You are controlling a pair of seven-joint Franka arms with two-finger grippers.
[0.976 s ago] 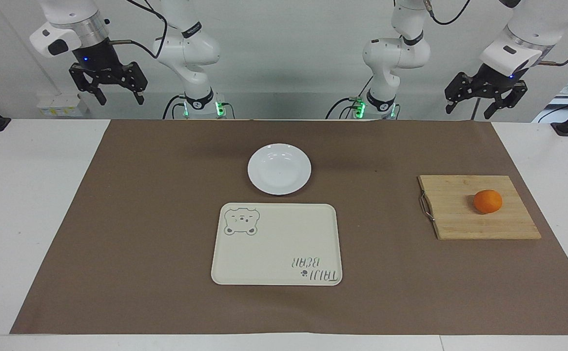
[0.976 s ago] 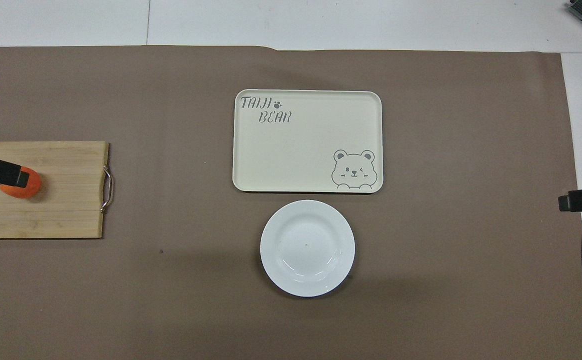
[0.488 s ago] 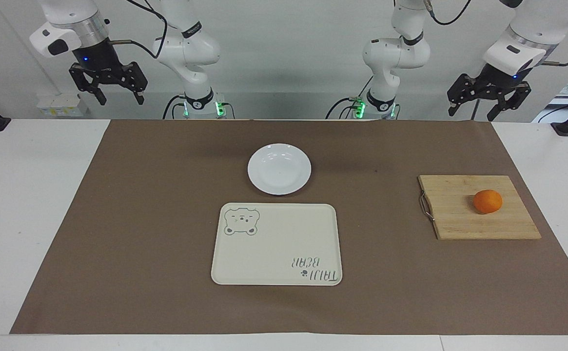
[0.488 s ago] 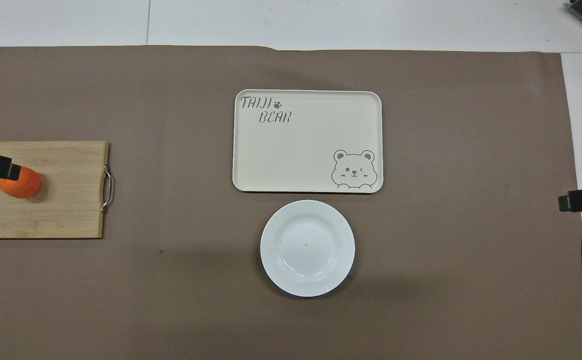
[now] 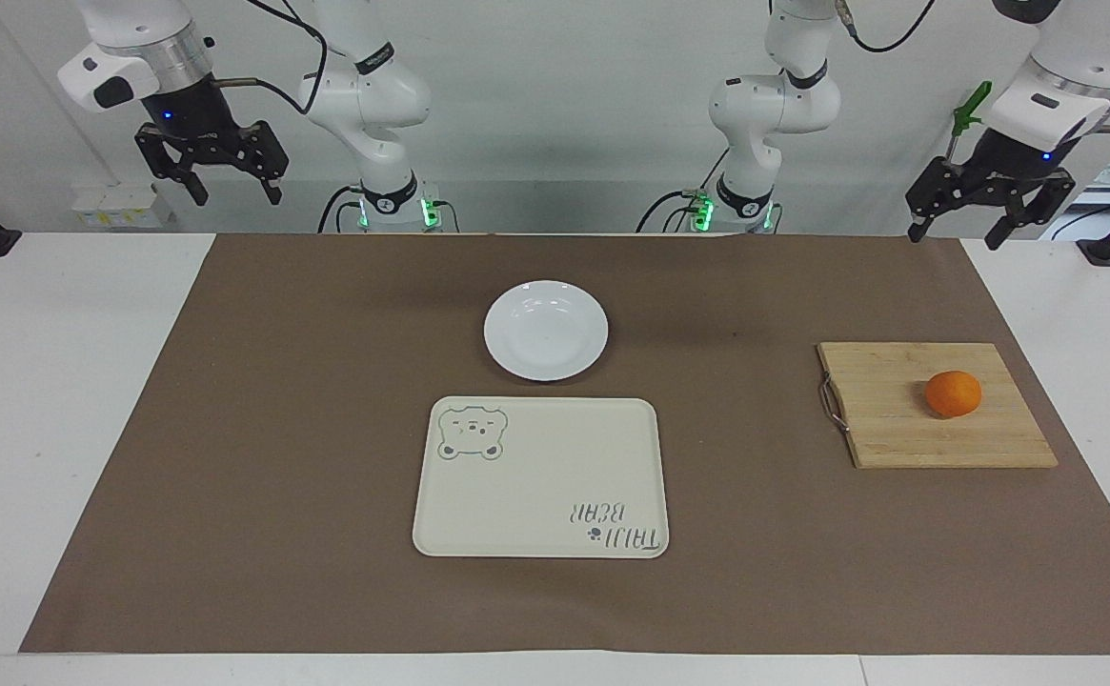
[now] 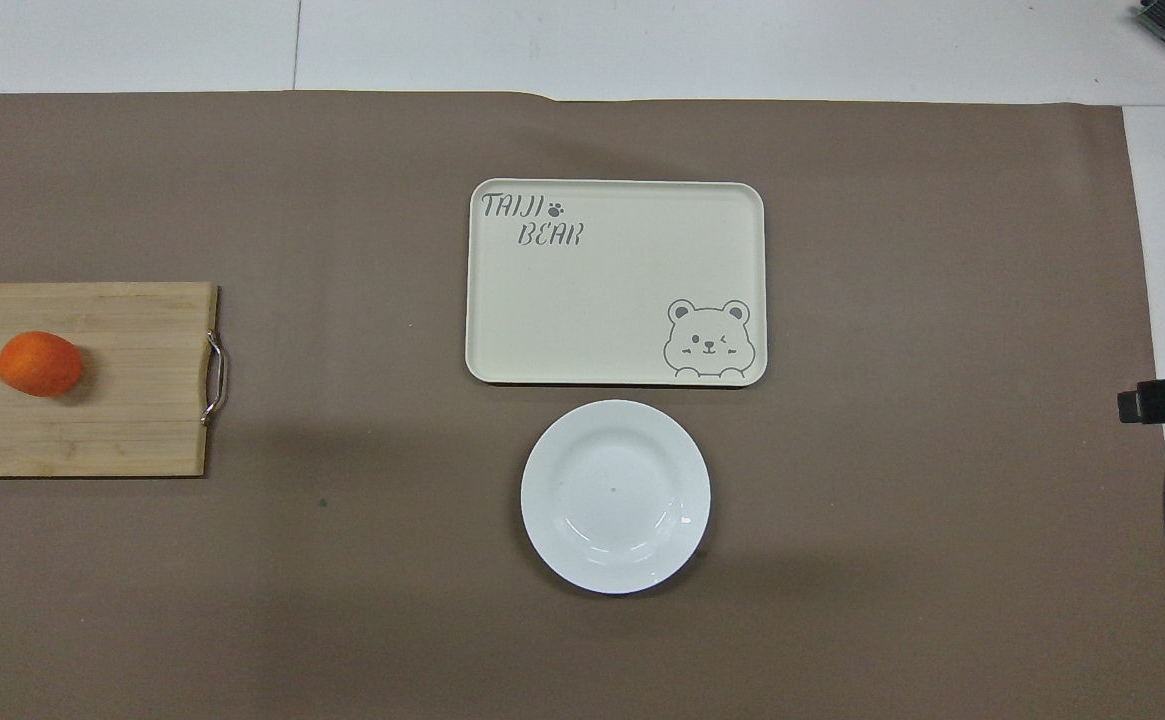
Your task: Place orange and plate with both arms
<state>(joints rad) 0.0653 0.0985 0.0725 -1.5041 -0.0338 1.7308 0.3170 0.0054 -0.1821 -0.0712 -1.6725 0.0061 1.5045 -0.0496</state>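
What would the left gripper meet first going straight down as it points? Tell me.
Probably the brown mat beside the cutting board, not the orange. The left gripper hangs open, pointing down, but depth is unclear.

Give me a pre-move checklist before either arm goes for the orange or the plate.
1. Small round bright-orange orange sits free on the wooden cutting board: ok.
2. Round glossy white plate is empty, flat on the brown mat: ok.
3. Cream rectangular bear-print tray is bare, beside the plate: ok.
4. Left tool is raised, open, holding nothing: ok.
5. Right tool is raised, open, holding nothing: ok.
6. Left tool is directly over the orange: not ok.
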